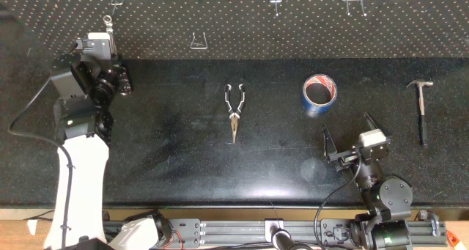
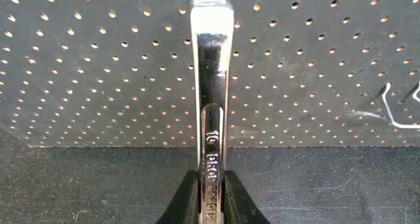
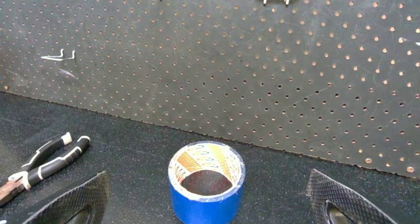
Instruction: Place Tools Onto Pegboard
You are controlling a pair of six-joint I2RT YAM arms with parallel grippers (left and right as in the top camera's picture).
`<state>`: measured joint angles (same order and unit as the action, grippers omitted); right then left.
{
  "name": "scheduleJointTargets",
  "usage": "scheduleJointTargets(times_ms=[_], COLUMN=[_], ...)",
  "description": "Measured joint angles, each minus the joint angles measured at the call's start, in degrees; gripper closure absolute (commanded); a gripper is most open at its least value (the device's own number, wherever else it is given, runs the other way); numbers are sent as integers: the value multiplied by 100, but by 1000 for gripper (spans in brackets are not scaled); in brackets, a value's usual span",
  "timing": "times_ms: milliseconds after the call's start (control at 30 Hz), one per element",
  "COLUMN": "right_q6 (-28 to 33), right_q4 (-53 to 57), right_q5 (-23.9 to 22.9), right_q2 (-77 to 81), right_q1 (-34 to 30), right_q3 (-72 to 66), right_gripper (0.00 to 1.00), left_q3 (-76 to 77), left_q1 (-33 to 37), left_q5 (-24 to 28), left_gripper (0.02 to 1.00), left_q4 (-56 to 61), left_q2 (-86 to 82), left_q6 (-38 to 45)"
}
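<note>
From above, the left end effector sits at the far left of the table, up against the pegboard. It pinches a wrench whose head points up the board toward a small wire hook. A pair of pliers, a roll of blue tape and a hammer lie on the table, well apart from one another. The right end effector hovers near the tape roll with its jaws spread and holds nothing.

In the left wrist view the wrench shank stands upright between the two fingers, pressed tight on its lower part, flat against or just off the perforated board. Its head runs out past the frame edge, so I cannot tell whether it has caught the hook.

In the right wrist view the fingers are wide apart, with the tape roll standing on end between and just beyond them, and the pliers off to one side.

The step in hand looks like hanging the wrench, the first of four tools. The next move calls for settling the wrench's end over the hook before letting go. After that, the tape seems the right arm's likely pick.
</note>
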<state>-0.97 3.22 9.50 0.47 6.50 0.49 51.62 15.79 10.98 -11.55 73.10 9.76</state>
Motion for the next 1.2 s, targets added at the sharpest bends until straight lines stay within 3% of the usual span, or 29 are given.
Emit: scheduleJointTargets(times_ms=[167, 200, 267, 333, 367, 400, 600, 767, 867, 933, 1033, 1133, 1200], right_q6=[0, 0, 0, 0, 0, 0, 0, 0, 0, 0, 0, 0, 0], right_q4=[0, 2, 0, 2, 0, 0, 2, 0, 2, 0, 2, 2, 2], right_q5=[2, 0, 0, 0, 0, 0, 2, 0, 0, 2, 0, 0, 2], right_q2=[0, 0, 0, 0, 0, 0, 0, 0, 0, 0, 0, 0, 0], right_q1=[0, 0, 0, 0, 0, 0, 0, 0, 0, 0, 0, 0, 0], right_q3=[0, 0, 0, 0, 0, 0, 0, 0, 0, 0, 0, 0, 0], right_gripper=[23, 23, 23, 23, 23, 23, 23, 23, 23, 23, 23, 25, 23], left_q3=[28, 31, 33, 42, 44, 46, 111, 175, 175, 175, 175, 175, 175], left_q1=[-111, -111, -111, -129, -138, -138, -138, -138, -138, -138, -138, -225, -1222], left_q5=[-2, -2, -7, -66, -153, -197, -651, -645, -442, -66, 52, 83, -260], left_gripper=[991, 866, 842, 496, 128, 18, 23, 23, 23, 23, 23, 23, 23], left_q4=[7, 7, 44, 74, 98, 98, -887, -3091, -3257, -3265, -3283, -3412, -3331], left_q2=[107, 111, 181, 223, 271, 275, -149, -960, -1711, -1836, -1836, -1829, -1663], left_q6=[-2, -2, 0, 0, 2, 0, 2, 2, 0, -619, -1561, -2000, -2365])
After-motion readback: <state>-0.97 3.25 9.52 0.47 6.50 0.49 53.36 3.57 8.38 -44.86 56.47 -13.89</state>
